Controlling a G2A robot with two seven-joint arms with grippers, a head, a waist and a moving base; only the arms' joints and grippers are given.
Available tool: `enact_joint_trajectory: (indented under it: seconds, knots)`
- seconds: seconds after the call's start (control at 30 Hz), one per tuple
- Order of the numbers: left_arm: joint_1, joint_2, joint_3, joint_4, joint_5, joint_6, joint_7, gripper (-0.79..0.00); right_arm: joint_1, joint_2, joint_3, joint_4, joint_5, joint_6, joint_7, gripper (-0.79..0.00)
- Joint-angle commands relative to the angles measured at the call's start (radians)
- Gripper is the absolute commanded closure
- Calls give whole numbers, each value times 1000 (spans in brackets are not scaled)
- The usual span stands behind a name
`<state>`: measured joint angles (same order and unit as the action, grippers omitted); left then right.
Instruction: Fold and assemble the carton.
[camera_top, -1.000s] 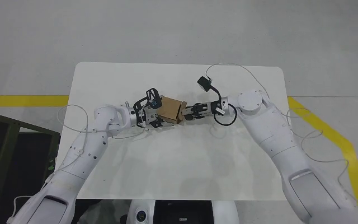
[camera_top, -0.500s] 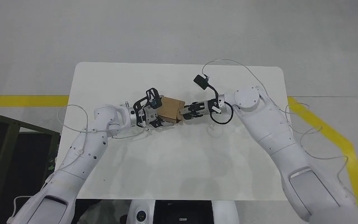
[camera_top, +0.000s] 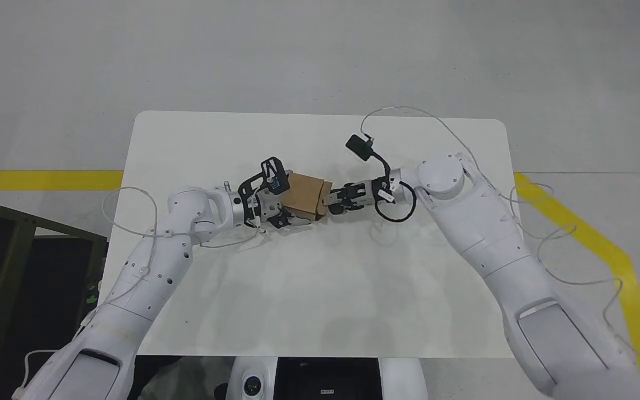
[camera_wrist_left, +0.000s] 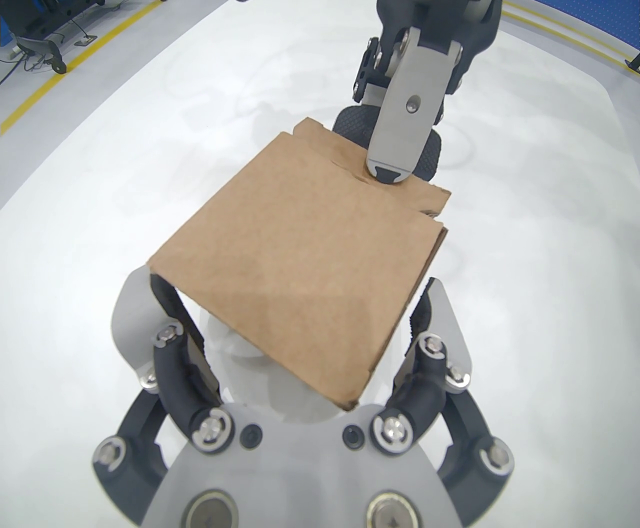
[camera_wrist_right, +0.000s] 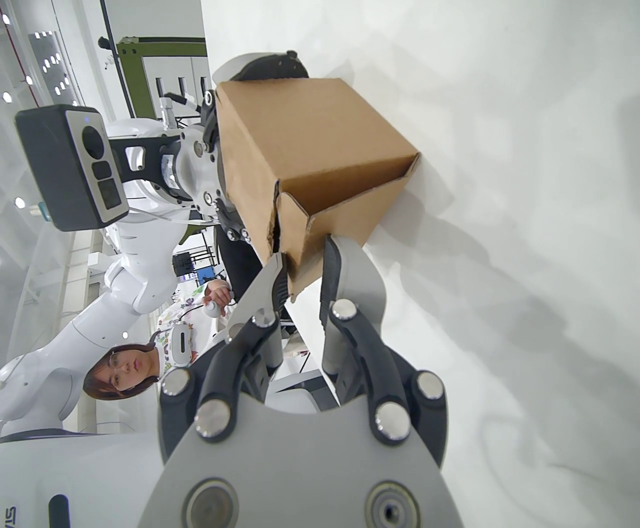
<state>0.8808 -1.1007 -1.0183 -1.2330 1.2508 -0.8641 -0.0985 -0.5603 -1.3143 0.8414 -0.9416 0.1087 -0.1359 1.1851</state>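
Here, two grippers are at one carton (camera_top: 308, 195): left gripper (camera_wrist_left: 290, 285) is open around its end, right gripper (camera_wrist_right: 305, 255) pinches its edge.

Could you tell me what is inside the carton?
The carton shows bare inner walls at its open end; the flap in the right end effector hides the rest.

no text or label can be read on the carton (camera_wrist_left: 295, 260).

The brown cardboard carton (camera_top: 306, 193) is held above the white table near its middle, toward the far edge.
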Motion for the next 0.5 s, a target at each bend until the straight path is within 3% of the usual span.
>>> enact_joint_trajectory:
  seconds: [0.0,0.47]
  knots:
    - [0,0,1,0,0,-1,0,-785,-3,0,-1,-8,1,1,1,-126]
    - [0,-1,2,-1,2,-3,2,-785,20,-19,-26,1,15,-12,-2,-166]
